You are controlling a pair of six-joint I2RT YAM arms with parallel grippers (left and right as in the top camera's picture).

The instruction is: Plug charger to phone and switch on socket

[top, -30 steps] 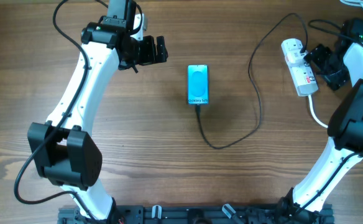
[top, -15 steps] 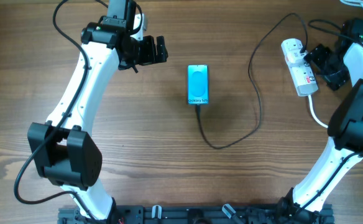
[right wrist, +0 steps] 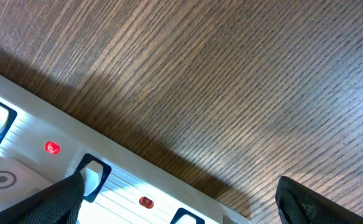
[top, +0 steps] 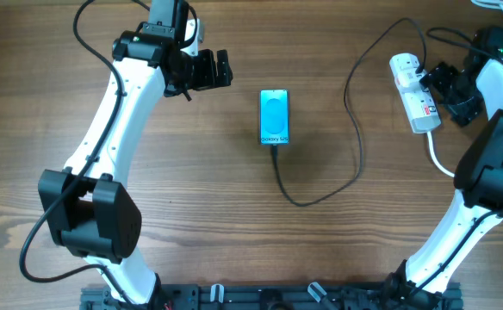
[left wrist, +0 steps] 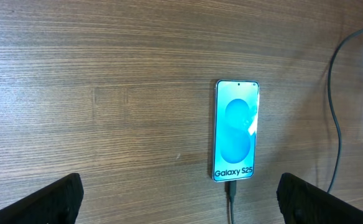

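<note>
The left gripper hovers over the far left part of the table, jaws spread wide and holding nothing, with bare wood between it and the phone. The phone lies flat near the table's middle, well apart from both arms, long axis running from far to near, with open wood on all sides. The left wrist view resolves what the overhead cannot: a cyan screen with two lighter overlapping round shapes and dark lettering reading "Galaxy S25" at the near end, where the charger meets the phone's short edge with its small black plug tip. From there the thin black cable loops toward the near edge, bends right, and climbs to the far side near the socket. The socket, a white strip, lies near the right edge of the overhead frame, with a white adapter at its far end and a thick white cord trailing from its near end. The right gripper is poised just beside the strip, jaws spread; contact cannot be judged. The right wrist view alone shows two red indicator lights, one glowing brighter than the other.
</note>
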